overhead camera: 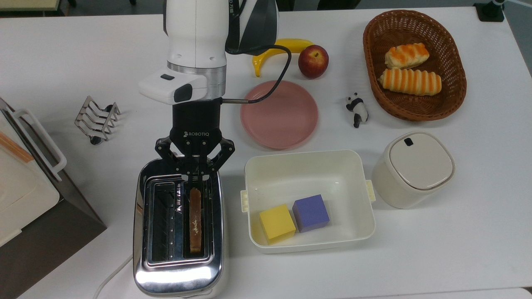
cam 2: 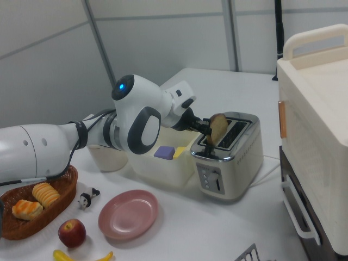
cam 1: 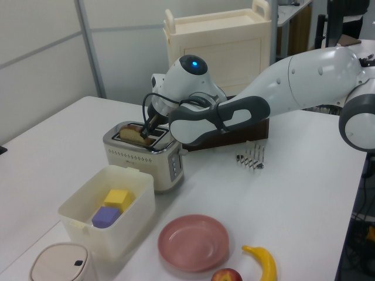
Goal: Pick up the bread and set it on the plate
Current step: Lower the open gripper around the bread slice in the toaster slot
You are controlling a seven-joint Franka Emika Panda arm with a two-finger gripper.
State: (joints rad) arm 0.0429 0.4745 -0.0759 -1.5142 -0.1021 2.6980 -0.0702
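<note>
While standing edge-up in toaster (overhead camera: pixel 178 232) slot, bread (overhead camera: pixel 195 220) runs lengthwise; hand (overhead camera: pixel 195 177) pinched on its end.

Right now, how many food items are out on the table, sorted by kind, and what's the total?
Bread slice: 1, standing in the toaster slot, bread pinched by the gripper
Striped rolls: 2, roll and roll, both in the basket
Banana: 1, banana
Apple: 1, apple
Total: 5
</note>
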